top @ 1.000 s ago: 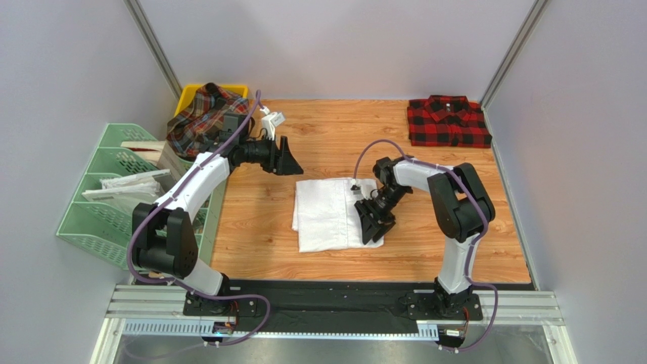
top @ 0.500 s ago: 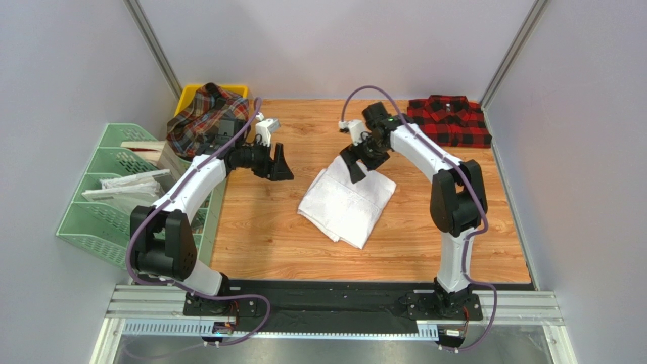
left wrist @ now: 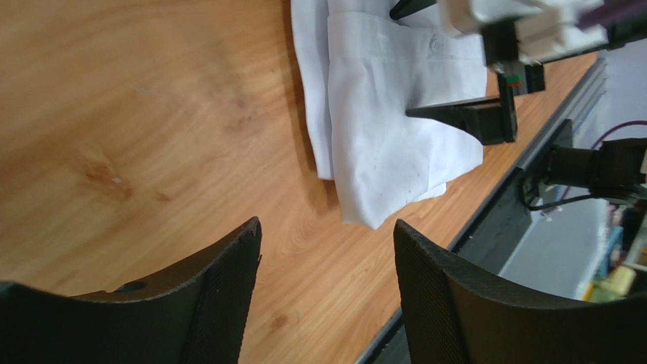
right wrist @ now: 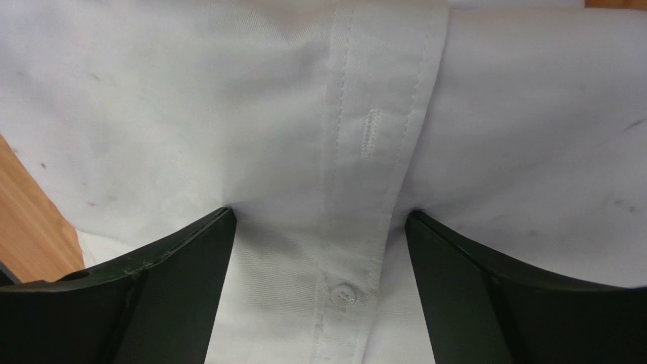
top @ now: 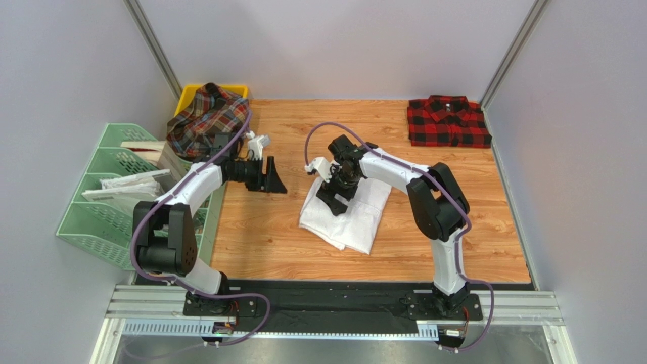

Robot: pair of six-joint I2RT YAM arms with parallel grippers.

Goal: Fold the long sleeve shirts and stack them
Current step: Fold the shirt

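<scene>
The folded white shirt [top: 357, 216] lies askew at mid-table. My right gripper [top: 332, 200] is open and presses down on its left part. In the right wrist view [right wrist: 319, 216] the jaws straddle the button placket [right wrist: 345, 292] without pinching cloth. My left gripper [top: 273, 180] is open and empty, hovering over bare wood left of the shirt. Its view [left wrist: 326, 227] shows the white shirt [left wrist: 395, 136] and the right gripper's fingers [left wrist: 474, 117] on it. The red-and-black checked shirt [top: 447, 121] lies folded at the back right. The tartan shirt [top: 205, 117] is heaped on the yellow bin.
A yellow bin [top: 234, 89] stands at the back left corner. A green file tray [top: 106, 193] with paper sheets [top: 125, 184] stands left of the table. The black base rail [top: 326, 292] runs along the near edge. Walls close in on both sides.
My right gripper swung from the shirt's right edge round its far corner and down onto its left part; the white shirt turned askew. My left gripper drew back slightly to the left.
</scene>
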